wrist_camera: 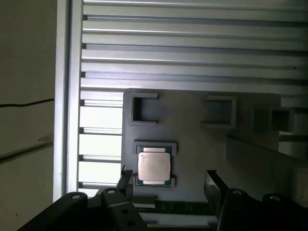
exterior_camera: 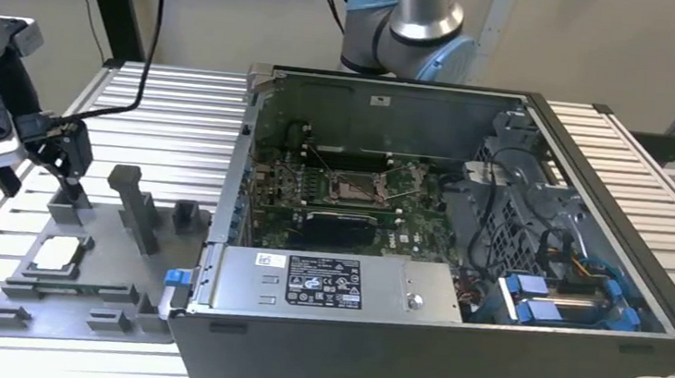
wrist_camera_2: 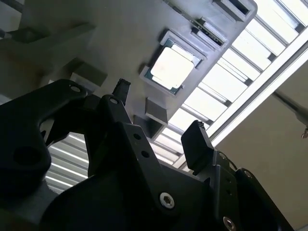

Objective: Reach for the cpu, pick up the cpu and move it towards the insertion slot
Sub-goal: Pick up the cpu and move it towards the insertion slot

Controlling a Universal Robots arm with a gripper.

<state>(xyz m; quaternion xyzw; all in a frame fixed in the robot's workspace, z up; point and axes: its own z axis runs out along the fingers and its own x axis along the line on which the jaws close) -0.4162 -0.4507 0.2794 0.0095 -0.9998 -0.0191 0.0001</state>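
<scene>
Black metal fingers of your gripper (exterior_camera: 41,181) stand apart with nothing between them: the hand is released and empty. It hangs at the left of the exterior view, over the far end of the grey plastic fixture tray (exterior_camera: 90,318), close to one of its upright posts.

The cpu (wrist_camera: 153,167) lies apart from the fingers and no finger touches it. It rests flat in a shallow square pocket of the tray, at the lower left of the exterior view, with its pale, smooth metal top facing up and a thin darker rim around it. I think the pocket holds it square so that the fingers can close on two opposite edges.

The insertion slot (exterior_camera: 356,186), with its shiny frame on a green board, sits in the middle of that view. It is inside the open dark computer case (exterior_camera: 420,359), well apart from the cpu. All stands on a table of pale metal slats (exterior_camera: 172,108).
</scene>
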